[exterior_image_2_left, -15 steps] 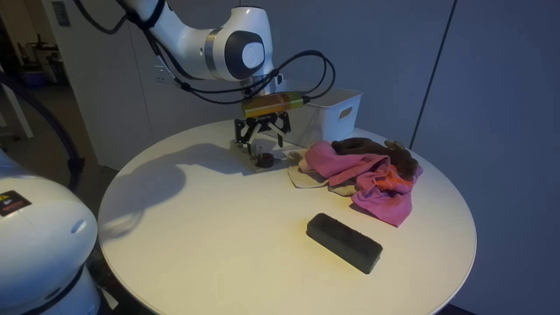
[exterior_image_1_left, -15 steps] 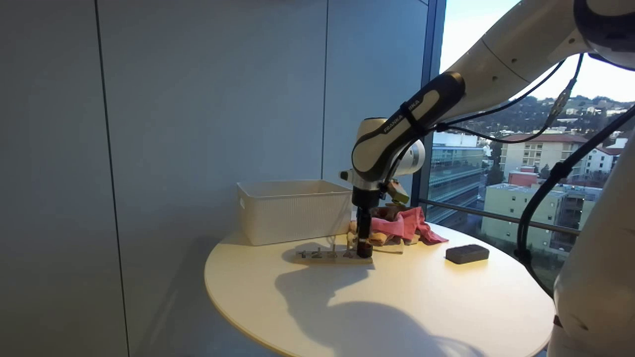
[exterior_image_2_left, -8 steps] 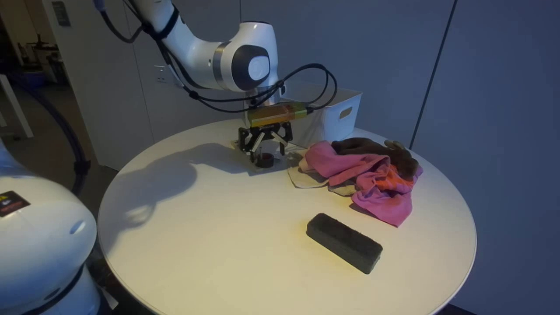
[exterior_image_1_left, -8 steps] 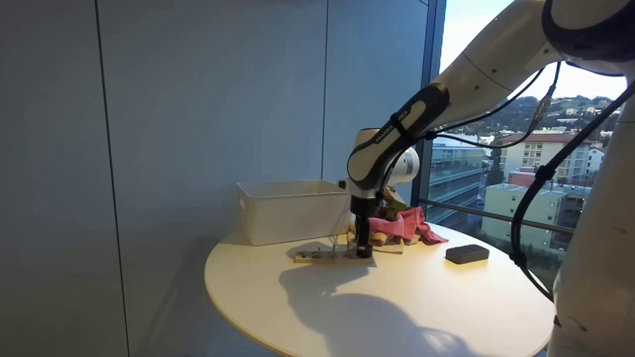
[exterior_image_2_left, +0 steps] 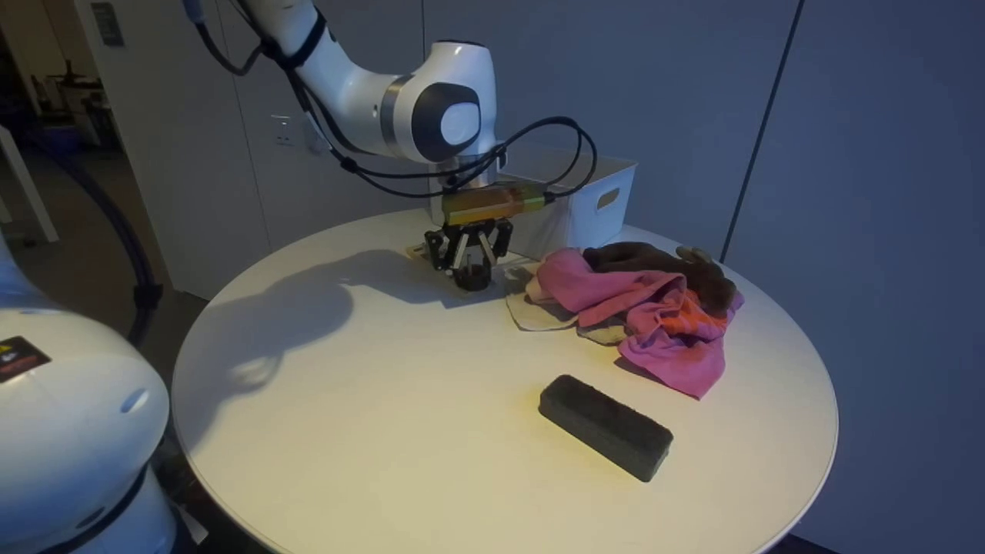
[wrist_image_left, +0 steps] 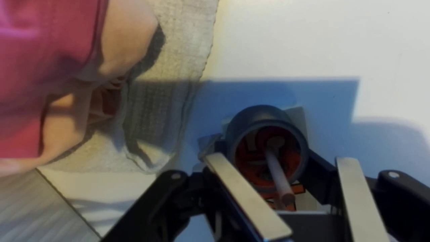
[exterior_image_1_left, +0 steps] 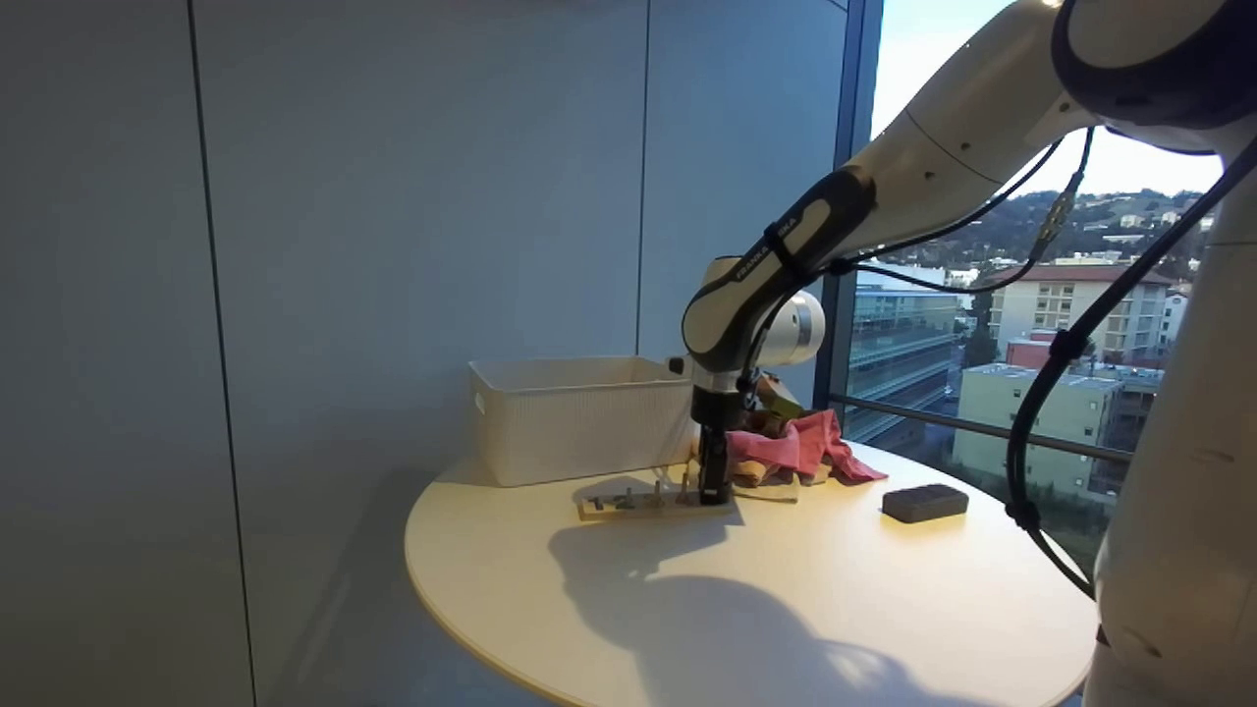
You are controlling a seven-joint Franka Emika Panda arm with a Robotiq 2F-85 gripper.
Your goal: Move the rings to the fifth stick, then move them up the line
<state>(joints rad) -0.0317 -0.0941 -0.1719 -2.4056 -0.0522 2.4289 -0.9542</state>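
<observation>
A dark ring sits around a stick at the end of the wooden board. Orange print on the board shows through the ring's opening in the wrist view. My gripper points down over this end, a finger against each side of the ring, closing on it. The stick stands inside the ring and rises past its rim. Four numbered places run along the board away from it, with sticks such as this thin one standing bare. Whether more than one ring is stacked here I cannot tell.
A white bin stands right behind the board. Close beside the ring's end lies a heap of pink and brown cloths. A dark block rests nearer the front of the round table.
My gripper has come down and its fingers are closing from wide apart onto the ring. The ring and the board have shifted slightly toward the numbered end.
</observation>
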